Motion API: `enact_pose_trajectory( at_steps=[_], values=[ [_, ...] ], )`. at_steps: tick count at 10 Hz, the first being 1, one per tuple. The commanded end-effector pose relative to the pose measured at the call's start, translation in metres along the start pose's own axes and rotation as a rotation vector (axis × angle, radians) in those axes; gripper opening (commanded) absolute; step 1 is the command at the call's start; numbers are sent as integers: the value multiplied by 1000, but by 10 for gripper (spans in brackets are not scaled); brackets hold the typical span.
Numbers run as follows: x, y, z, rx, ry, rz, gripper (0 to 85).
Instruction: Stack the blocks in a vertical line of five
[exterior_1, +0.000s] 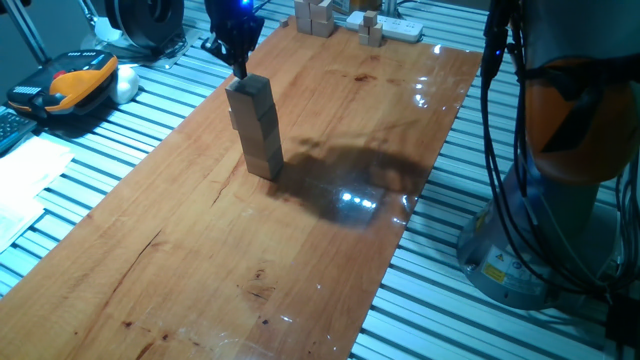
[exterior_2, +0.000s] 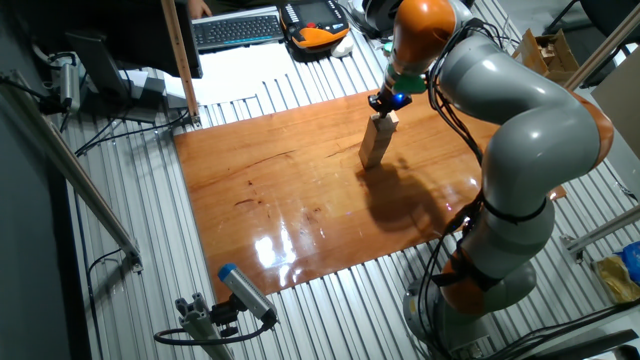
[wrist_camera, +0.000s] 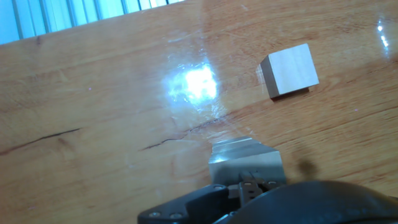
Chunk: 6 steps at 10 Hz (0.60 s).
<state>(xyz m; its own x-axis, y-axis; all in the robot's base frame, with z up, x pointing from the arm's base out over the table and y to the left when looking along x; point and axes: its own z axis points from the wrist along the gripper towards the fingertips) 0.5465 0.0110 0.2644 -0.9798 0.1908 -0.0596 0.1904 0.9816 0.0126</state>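
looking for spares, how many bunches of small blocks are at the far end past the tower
2. The first bunch sits at the far edge, partly cut off by the frame; the second bunch sits beside a white box. More may lie out of frame.

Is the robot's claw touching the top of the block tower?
Cannot tell. In one fixed view the gripper meets the tower top with no gap showing, but no contact is plain; the hand view doesn't settle it.

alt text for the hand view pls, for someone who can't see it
Looking straight down from the hand at a single pale wooden block standing on a glossy wooden table. Dark parts of the hand fill the bottom edge, and a bright light reflection sits left of the block.
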Motion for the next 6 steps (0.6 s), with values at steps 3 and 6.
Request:
enact_pose_trajectory(
  at_steps=[3, 6],
  values=[
    [0, 0, 0, -11, -3, -29, 0],
    [0, 0, 0, -11, -7, -49, 0]
  ],
)
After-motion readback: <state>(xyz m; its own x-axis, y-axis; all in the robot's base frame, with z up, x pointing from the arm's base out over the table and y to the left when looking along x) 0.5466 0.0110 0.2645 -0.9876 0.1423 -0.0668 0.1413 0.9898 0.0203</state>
